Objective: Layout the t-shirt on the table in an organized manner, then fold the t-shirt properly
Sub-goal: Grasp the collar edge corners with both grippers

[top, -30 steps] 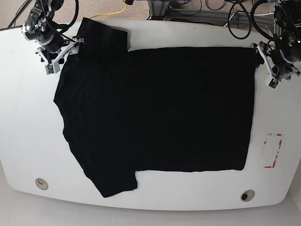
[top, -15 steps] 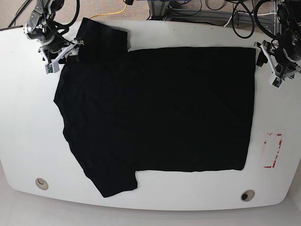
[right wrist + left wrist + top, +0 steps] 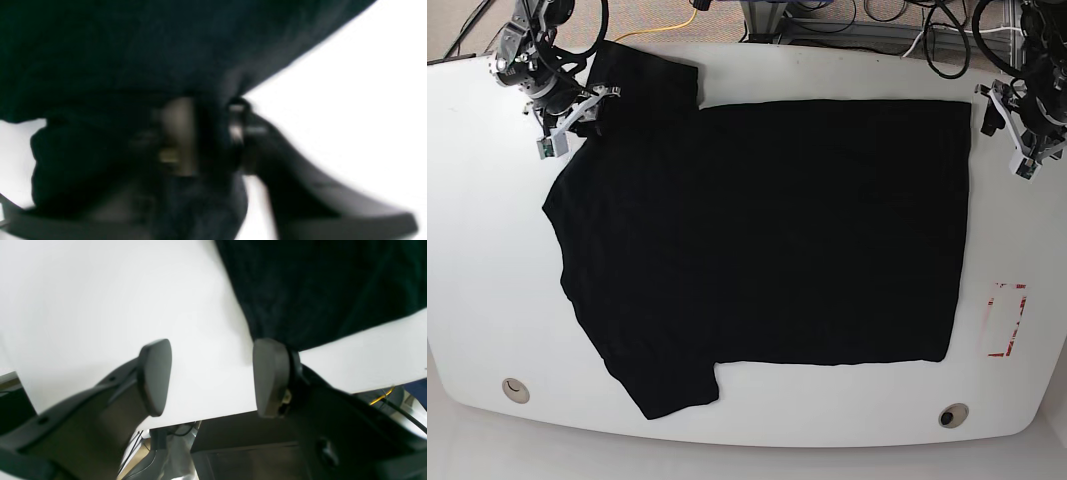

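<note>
Your left jaws (image 3: 213, 378) have let go and stand wide apart just beside the t-shirt (image 3: 767, 240) corner; your right jaws (image 3: 206, 136) still pinch its shoulder. It lies flat mid-tabletop (image 3: 487, 250), so folding looks next.

Right wrist view blurred to us, right gripper (image 3: 208, 136) half buried in t-shirt (image 3: 133, 50) folds, our left gripper (image 3: 213, 376) arms cut off below

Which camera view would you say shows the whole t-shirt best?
The base view: the t-shirt lies spread across the table, outline complete. The left wrist view shows only a corner; the right wrist view shows blurred cloth pinched in the right gripper.
</note>
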Action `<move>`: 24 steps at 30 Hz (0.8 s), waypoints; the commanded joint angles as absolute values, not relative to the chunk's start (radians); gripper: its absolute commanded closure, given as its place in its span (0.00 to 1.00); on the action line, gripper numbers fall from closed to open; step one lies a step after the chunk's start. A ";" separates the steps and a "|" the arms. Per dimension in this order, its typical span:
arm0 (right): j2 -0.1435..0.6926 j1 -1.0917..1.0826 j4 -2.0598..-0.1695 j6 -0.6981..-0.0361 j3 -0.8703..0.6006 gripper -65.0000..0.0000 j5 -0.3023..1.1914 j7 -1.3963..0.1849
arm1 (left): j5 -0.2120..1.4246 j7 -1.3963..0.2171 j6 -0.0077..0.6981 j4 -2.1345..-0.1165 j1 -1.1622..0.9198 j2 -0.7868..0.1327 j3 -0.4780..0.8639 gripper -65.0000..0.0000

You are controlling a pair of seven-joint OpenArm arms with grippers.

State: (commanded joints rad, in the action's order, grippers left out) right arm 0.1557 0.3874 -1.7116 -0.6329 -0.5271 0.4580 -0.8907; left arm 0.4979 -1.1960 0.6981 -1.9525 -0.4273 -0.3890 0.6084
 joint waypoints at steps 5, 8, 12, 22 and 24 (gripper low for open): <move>0.156 0.386 -1.712 -0.633 -0.526 0.97 0.458 -0.891 | 0.498 -1.194 0.698 -1.952 -0.458 -0.389 0.604 0.45; 0.154 0.386 -1.712 -0.633 -0.526 0.97 0.458 -0.891 | 0.498 -1.193 0.698 -1.952 -0.473 -0.387 0.602 0.45; 0.154 0.386 -1.712 -0.633 -0.526 0.97 0.458 -0.891 | 0.498 -1.191 0.698 -1.949 -0.469 -0.386 0.576 0.44; 0.153 0.384 -1.712 -0.633 -0.526 0.97 0.458 -0.891 | 0.487 -1.165 0.698 -1.923 -0.429 -0.386 0.461 0.44; 0.153 0.384 -1.712 -0.633 -0.526 0.97 0.458 -0.891 | 0.463 -1.153 0.698 -1.886 -0.427 -0.386 0.455 0.44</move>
State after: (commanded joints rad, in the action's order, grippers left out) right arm 0.1527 0.3844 -1.7116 -0.6329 -0.5255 0.4580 -0.8907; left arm 0.4626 -1.1531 0.6981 -1.8865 -0.4273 -0.3859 0.4549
